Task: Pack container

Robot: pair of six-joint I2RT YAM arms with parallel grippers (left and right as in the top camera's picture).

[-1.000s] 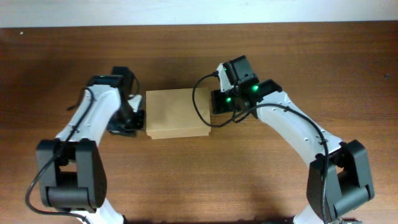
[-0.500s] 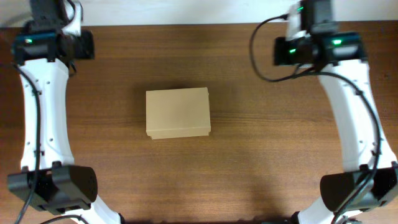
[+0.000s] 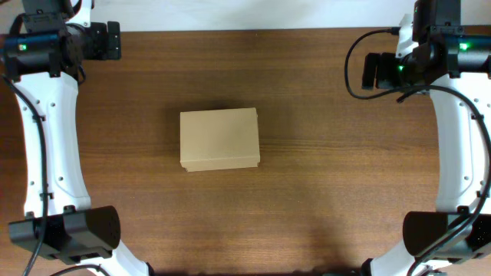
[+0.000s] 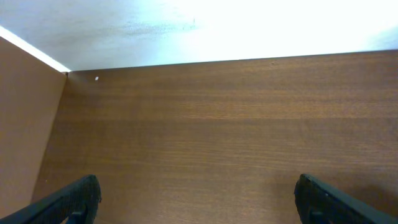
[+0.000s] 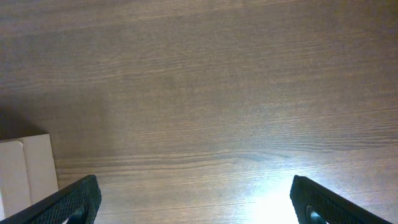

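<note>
The container (image 3: 219,139), a tan cardboard box with its lid flat and shut, lies alone in the middle of the table. My left gripper (image 3: 112,40) is far off at the back left corner, near the table's far edge. In the left wrist view its jaws (image 4: 199,200) stand wide apart over bare wood with nothing between them. My right gripper (image 3: 371,70) hovers at the back right, well away from the box. Seen in the right wrist view, it is also open (image 5: 196,200) and empty, and a corner of the container (image 5: 26,173) shows at the lower left.
The wooden table (image 3: 322,192) runs to a white wall along its far edge (image 4: 217,61). The left wrist view shows the table's left corner (image 4: 65,72). Both white arms run down the left and right sides of the table.
A second ago both grippers were shut against the box's left and right sides. They have since drawn back to the far corners and opened. The box has not moved.
</note>
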